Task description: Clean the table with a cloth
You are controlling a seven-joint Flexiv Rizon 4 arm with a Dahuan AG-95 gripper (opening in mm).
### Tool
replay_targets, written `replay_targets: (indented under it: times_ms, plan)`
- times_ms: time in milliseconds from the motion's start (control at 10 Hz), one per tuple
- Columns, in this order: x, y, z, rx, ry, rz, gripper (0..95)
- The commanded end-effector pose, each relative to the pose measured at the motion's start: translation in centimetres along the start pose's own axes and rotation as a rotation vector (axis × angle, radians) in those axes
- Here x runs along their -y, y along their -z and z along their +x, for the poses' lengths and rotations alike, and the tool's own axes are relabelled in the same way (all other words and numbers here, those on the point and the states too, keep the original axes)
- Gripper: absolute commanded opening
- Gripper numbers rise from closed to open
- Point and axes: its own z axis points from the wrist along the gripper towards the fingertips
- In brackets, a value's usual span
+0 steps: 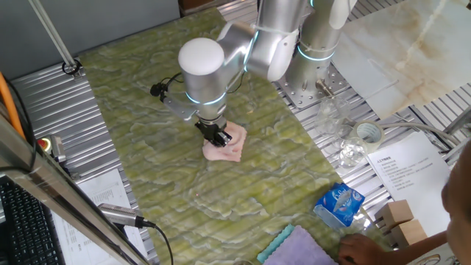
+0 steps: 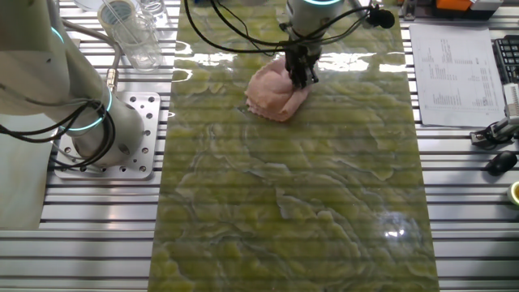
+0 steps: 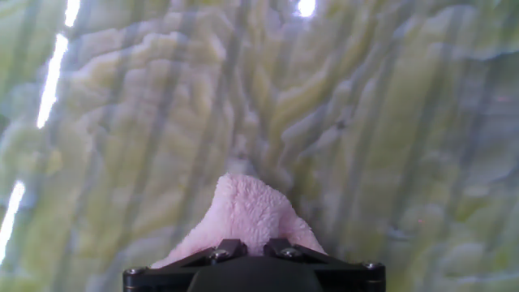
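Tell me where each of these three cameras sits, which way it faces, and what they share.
One fixed view: high at one end, looking down the yellow-green marbled table; arm and gripper show.
The other fixed view: opposite side, high; arm base at left.
Hand view: on the hand, facing down; only fingers.
All share the pale pink cloth.

Ribbed silver metal panels (image 2: 470, 203) flanking at three and nine o'clock, white marbled stone slab (image 1: 405, 51) at two o'clock, overhead light glare.
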Motion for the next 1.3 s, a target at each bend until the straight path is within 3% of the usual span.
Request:
replay_targets:
  times_ms: [100, 900, 1300]
  plan:
    - [1.1, 0.0, 0.8, -0.015, 0.056, 0.031, 0.0]
    - [4.6, 0.2, 4.0, -0.045, 0.202, 0.07, 0.0]
    - [5.2, 0.1, 5.2, -0.081, 0.339, 0.124, 0.0]
